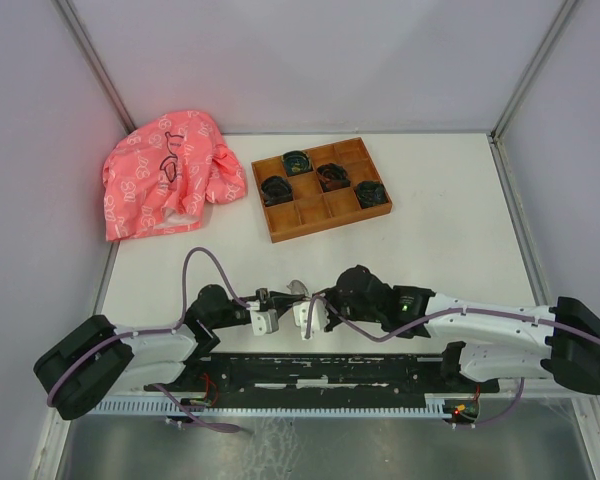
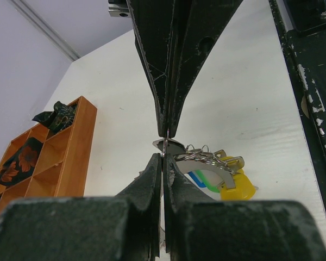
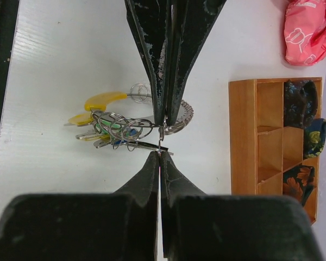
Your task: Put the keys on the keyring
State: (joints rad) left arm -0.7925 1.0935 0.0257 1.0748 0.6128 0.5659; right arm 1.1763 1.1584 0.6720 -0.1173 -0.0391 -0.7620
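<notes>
The keyring (image 1: 299, 288) is held up over the table between my two grippers, near the front edge. In the left wrist view my left gripper (image 2: 165, 145) is shut on a thin metal edge of the keyring (image 2: 209, 162). Behind it hang the yellow tag (image 2: 238, 188), the green tag (image 2: 211, 182) and a blue key head (image 2: 196, 176). In the right wrist view my right gripper (image 3: 161, 139) is shut on a small wire loop of the keyring (image 3: 180, 117). The yellow tag (image 3: 102, 100), green tag (image 3: 112, 128) and blue key head (image 3: 119, 143) bunch to the left. A black-headed key shows.
A wooden tray (image 1: 280, 225) with dark coiled bundles stands behind the grippers, and shows in both wrist views (image 2: 70, 157) (image 3: 242, 147). A pink cloth (image 1: 165, 180) lies at the back left. The black base rail (image 1: 320, 370) runs along the near edge.
</notes>
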